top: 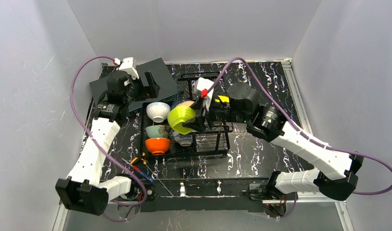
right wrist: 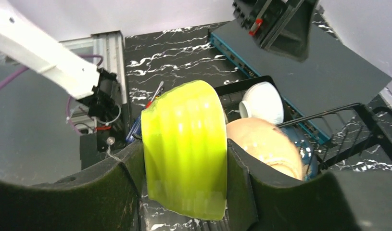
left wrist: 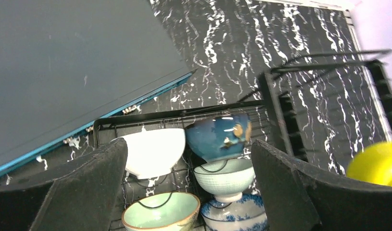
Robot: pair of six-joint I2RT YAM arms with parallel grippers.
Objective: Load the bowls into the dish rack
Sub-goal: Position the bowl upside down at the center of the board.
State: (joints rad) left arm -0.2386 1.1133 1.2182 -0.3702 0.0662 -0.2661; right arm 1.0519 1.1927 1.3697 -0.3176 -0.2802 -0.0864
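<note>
The black wire dish rack [top: 210, 142] stands mid-table. In it are a white bowl [top: 158, 110], a mint-green bowl [top: 157, 130], an orange bowl [top: 158, 145] and a blue-and-white patterned bowl [top: 183, 139]. My right gripper [top: 197, 120] is shut on the bright yellow bowl [right wrist: 184, 149] and holds it on edge above the rack, beside the pinkish beige bowl [right wrist: 263, 144]. My left gripper [left wrist: 189, 187] is open and empty. It hovers over the rack's far left end, above the white bowl [left wrist: 153, 151] and the dark blue bowl [left wrist: 220, 134].
A dark grey flat box [top: 131, 82] lies at the far left, touching the rack's corner; it fills the upper left of the left wrist view [left wrist: 64, 62]. Small tools [top: 136, 166] lie near the left arm's base. White walls enclose the table.
</note>
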